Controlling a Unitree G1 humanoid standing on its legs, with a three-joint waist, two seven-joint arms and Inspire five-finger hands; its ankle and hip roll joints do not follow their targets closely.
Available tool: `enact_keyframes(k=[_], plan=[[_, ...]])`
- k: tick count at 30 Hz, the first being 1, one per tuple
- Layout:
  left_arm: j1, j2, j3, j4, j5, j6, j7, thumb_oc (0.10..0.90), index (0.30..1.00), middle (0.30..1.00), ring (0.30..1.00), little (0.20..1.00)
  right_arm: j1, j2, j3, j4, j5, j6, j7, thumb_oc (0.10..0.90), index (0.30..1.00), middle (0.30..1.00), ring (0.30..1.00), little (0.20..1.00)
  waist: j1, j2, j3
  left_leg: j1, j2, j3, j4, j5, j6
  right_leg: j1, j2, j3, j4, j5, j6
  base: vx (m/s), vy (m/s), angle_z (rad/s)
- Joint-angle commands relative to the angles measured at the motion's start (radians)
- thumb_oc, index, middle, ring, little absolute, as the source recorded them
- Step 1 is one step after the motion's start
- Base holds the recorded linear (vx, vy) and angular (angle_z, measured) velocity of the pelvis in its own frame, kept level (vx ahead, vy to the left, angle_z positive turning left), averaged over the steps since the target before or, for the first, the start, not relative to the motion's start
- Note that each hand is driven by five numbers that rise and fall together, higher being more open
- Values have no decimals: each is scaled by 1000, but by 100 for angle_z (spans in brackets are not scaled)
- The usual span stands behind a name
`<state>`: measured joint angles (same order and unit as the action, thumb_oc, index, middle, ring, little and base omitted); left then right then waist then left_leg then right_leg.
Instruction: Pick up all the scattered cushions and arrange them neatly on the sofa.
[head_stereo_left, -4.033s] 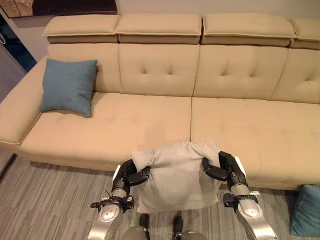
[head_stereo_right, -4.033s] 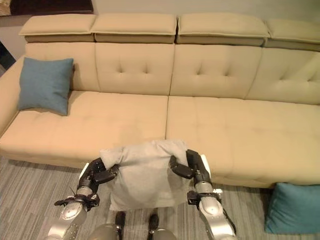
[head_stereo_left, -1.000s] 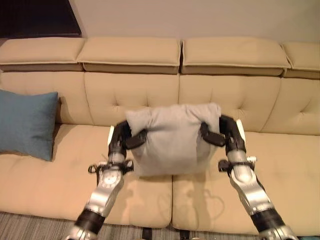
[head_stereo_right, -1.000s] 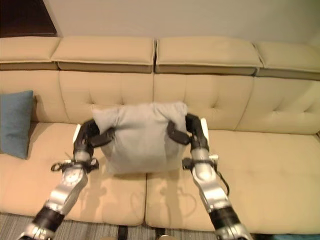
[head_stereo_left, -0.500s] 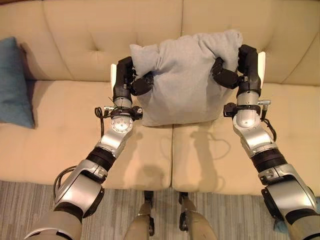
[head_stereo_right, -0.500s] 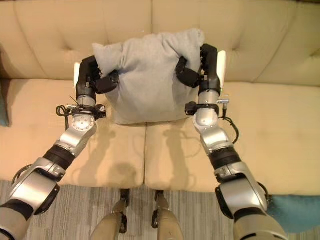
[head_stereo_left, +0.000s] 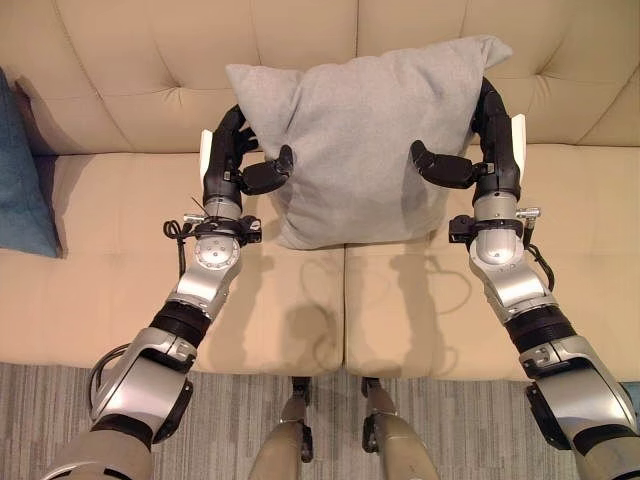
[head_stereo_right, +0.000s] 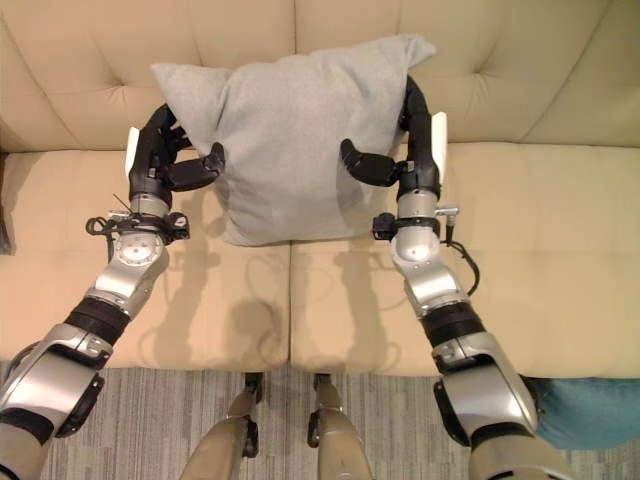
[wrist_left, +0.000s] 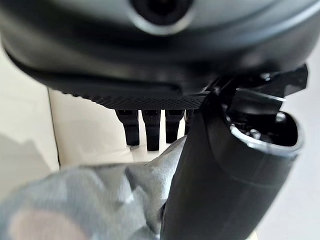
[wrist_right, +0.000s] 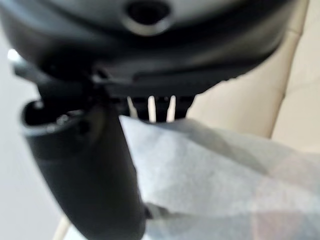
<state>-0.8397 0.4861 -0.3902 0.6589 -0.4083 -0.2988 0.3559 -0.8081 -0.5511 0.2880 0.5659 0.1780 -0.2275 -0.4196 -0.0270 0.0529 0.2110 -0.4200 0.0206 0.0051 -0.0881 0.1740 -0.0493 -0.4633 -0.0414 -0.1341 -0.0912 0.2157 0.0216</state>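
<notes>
A grey cushion (head_stereo_left: 360, 140) stands upright on the beige sofa seat (head_stereo_left: 120, 260), leaning on the backrest over the seam between two seat pads. My left hand (head_stereo_left: 225, 150) is at its left edge and my right hand (head_stereo_left: 490, 140) at its right edge. Each thumb lies across the cushion's front while the fingers reach straight behind it. In the left wrist view the fingers (wrist_left: 150, 130) stand straight past the grey cloth (wrist_left: 90, 200). The right wrist view shows the same, with the thumb (wrist_right: 90, 170) beside the cloth (wrist_right: 215, 170). Both hands are open.
A blue cushion (head_stereo_left: 18, 180) rests on the sofa at the far left. Another blue cushion (head_stereo_right: 590, 410) lies on the grey floor (head_stereo_left: 60, 380) at the lower right, beside the sofa's front edge.
The grey cushion has gone further back against the backrest and now sits flat and spread out. Its corners are no longer bunched in my hands, whose fingers have straightened.
</notes>
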Motion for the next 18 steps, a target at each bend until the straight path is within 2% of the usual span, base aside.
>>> enact_keyframes(k=[1,3,6,7,8,13,17,18], plan=[[-9,47,28,14,51,-53,-1,800,900,900,900,900,14,-28,-33,-92,-19,-93,-7,800,900,900,900,900,-2,-57,-99,-1,-51,5,1,-61,-20,46,-21,18,4,-82,101,7,-30,2],[29,62,67,2,47,-54,5,800,900,900,900,900,35,-45,-57,-110,-17,-94,-6,800,900,900,900,900,2,-57,-105,6,-50,2,1,-62,-20,55,-21,15,4,-85,100,16,-18,2],[188,42,168,-78,11,-68,-5,800,900,900,900,900,139,-62,-138,-196,-13,-93,9,800,900,900,900,900,8,-60,-118,28,-50,2,1,-70,-18,77,-20,11,4,-93,96,23,-19,3],[189,42,168,-79,12,-68,-5,800,900,900,900,900,140,-61,-138,-197,-14,-92,9,800,900,900,900,900,8,-60,-118,28,-50,2,1,-70,-18,78,-20,10,4,-93,96,33,-27,1],[262,23,206,-107,-2,-74,-12,800,900,900,900,900,192,-66,-177,-226,-12,-97,16,800,900,900,900,900,11,-62,-122,34,-50,2,1,-72,-16,86,-20,10,4,-96,93,0,0,0],[432,-47,307,-183,-60,-86,-18,800,900,900,900,900,329,-63,-252,-289,-24,-95,37,800,900,900,900,900,18,-71,-134,40,-47,0,1,-75,-13,91,-18,4,4,-100,88,5,-29,8],[530,-86,335,-238,-67,-82,-37,800,900,900,900,900,422,-44,-282,-323,-45,-88,55,800,900,900,900,900,20,-76,-141,42,-46,-3,1,-75,-12,95,-16,2,4,-103,86,-3,-30,8],[590,-102,344,-251,-48,-71,-58,800,900,900,900,900,484,-27,-299,-331,-59,-85,72,800,900,900,900,900,21,-77,-136,50,-45,-4,1,-76,-11,104,-14,-2,4,-108,85,7,-25,4]])
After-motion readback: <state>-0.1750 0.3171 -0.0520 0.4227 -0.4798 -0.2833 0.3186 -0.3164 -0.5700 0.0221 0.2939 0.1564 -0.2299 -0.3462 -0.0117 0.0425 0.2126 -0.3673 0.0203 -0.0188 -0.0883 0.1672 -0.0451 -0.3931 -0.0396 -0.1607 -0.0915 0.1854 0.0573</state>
